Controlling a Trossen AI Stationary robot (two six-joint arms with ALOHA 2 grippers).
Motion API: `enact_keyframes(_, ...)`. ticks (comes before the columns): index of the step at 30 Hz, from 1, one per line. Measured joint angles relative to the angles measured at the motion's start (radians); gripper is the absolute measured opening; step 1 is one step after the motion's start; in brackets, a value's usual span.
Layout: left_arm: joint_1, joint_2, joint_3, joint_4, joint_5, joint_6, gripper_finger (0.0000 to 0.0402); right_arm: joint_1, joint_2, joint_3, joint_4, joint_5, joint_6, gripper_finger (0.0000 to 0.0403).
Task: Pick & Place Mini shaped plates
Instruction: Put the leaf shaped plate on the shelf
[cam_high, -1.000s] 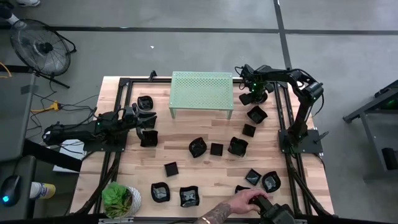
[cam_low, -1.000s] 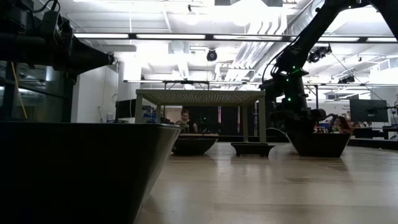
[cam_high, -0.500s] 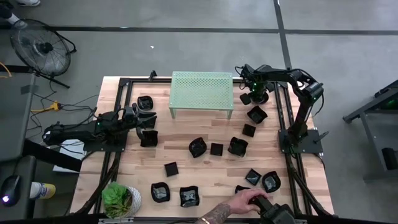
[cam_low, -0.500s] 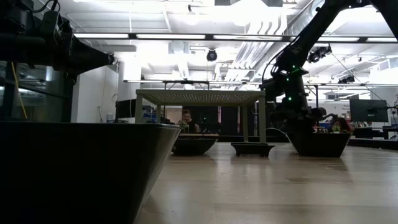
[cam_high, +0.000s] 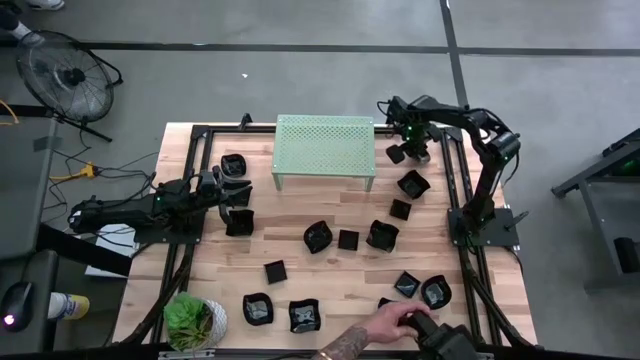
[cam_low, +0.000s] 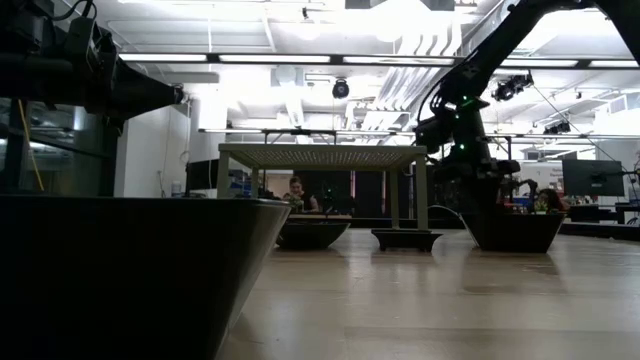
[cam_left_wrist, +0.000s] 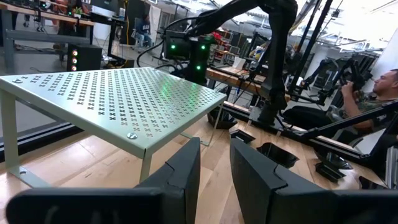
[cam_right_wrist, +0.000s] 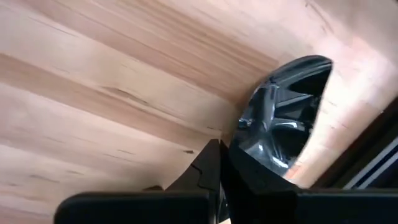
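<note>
Pinching one mini plate (cam_right_wrist: 283, 118) in my right fingers (cam_right_wrist: 231, 163) beside the green shelf (cam_high: 324, 145), nearly all plates unplaced.

My surface (cam_high: 300, 265): pale wood planks, black frame rails along both sides. On it: green perforated shelf (cam_high: 324, 146) at the far middle; black plates (cam_high: 347, 240) scattered across the middle, right side and near edge; a small green plant (cam_high: 190, 318) at the near left corner.
</note>
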Motion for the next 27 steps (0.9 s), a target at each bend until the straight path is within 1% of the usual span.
enact_keyframes(9,0.0,0.0,0.0,0.0,0.0,0.0,0.0085,0.003,-0.082,0.061,-0.073,0.006,0.001,0.0001)
enact_keyframes(17,0.0,0.0,0.0,0.0,0.0,0.0,0.0085,0.056,-0.21,0.091,-0.102,0.01,-0.026,0.0002)
enact_keyframes(22,0.0,0.0,0.0,0.0,0.0,0.0,0.0085,0.114,-0.293,0.091,-0.091,0.009,-0.11,0.0001)
enact_keyframes(27,0.0,0.0,0.0,0.0,0.0,0.0,0.0085,0.178,-0.361,0.091,-0.054,0.004,-0.276,0.0003)
